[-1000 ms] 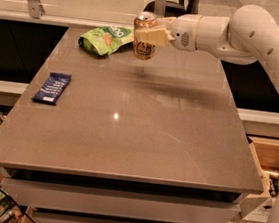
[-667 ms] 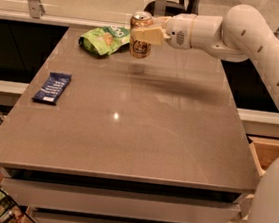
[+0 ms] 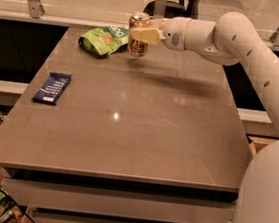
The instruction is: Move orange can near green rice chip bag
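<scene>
While the gripper (image 3: 139,34), fingers clamping the orange can (image 3: 136,49), edges left, the green rice chip bag (image 3: 102,39) sits just beside: nearly there.

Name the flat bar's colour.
Dark blue bar, camera view; hand holds orange can near green bag.

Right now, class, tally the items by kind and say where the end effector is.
Snack bags: 1, green rice chip bag
Drink cans: 1, orange can, gripped by the end effector beside the bag
Wrapped bars: 1, dark blue bar
Total: 3
</scene>
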